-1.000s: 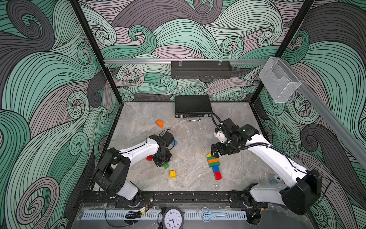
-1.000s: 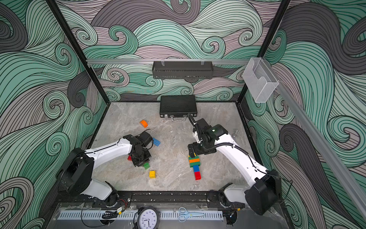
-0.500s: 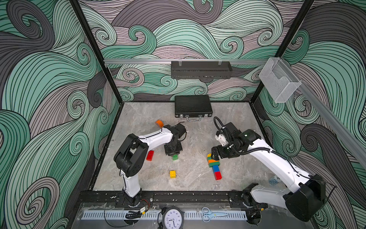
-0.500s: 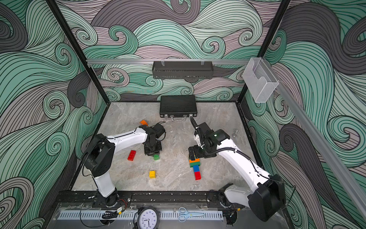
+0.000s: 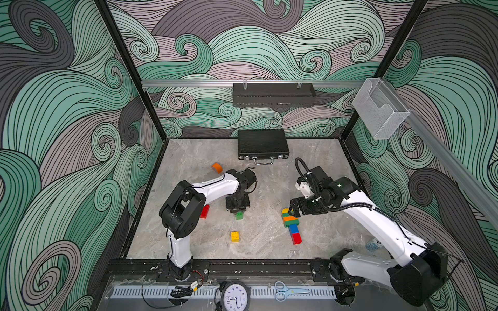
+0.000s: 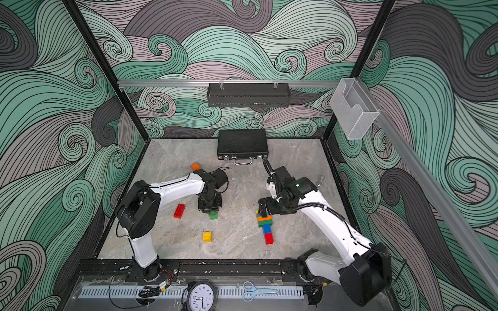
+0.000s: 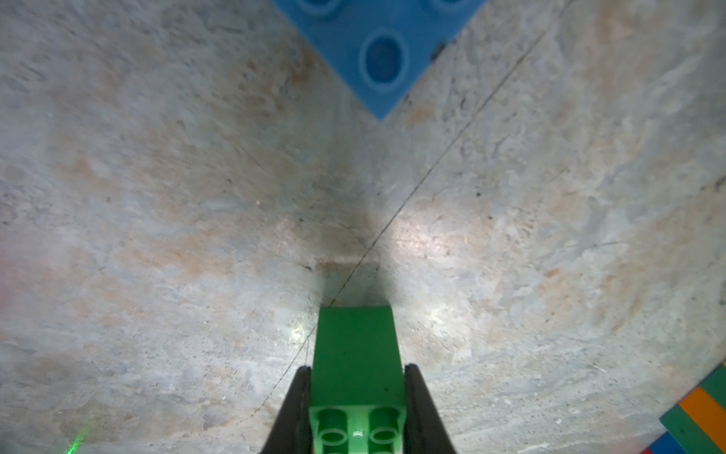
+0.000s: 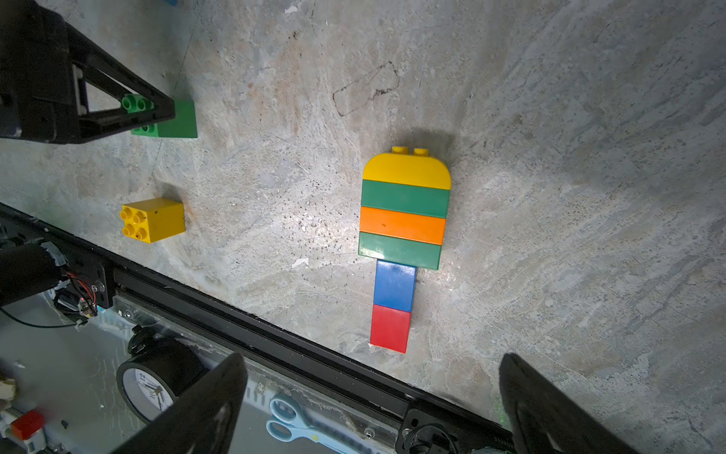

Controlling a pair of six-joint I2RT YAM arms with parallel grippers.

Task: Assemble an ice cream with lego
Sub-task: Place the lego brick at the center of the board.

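My left gripper (image 5: pixel 238 212) (image 7: pixel 357 369) points down at the table, shut on a green square brick (image 5: pixel 239 215) (image 6: pixel 213 215) (image 7: pixel 355 353) that is upright, studs toward the wrist. To its right lies the built ice cream (image 5: pixel 291 223) (image 6: pixel 265 226) (image 8: pixel 404 220): yellow half-round top, green, orange and green bars, blue and red stick. My right gripper (image 5: pixel 293 208) (image 8: pixel 373 359) hovers open over its yellow end, holding nothing. A loose blue brick (image 7: pixel 373 51) lies ahead of the left jaws; the arm hides it in both top views.
Loose pieces: a yellow square brick (image 5: pixel 235 236) (image 8: pixel 155 219), a red oblong brick (image 6: pixel 179 210), an orange half-round (image 5: pixel 217 167). A black briefcase (image 5: pixel 262 144) lies at the back. The black front rail (image 5: pixel 242 265) edges the table, with clock (image 5: pixel 235 296) and scissors (image 5: pixel 289 290) beyond.
My left arm has swung right toward the middle with the green brick in its jaws, uncovering the red brick. The right gripper has shifted only slightly over the ice cream's top.
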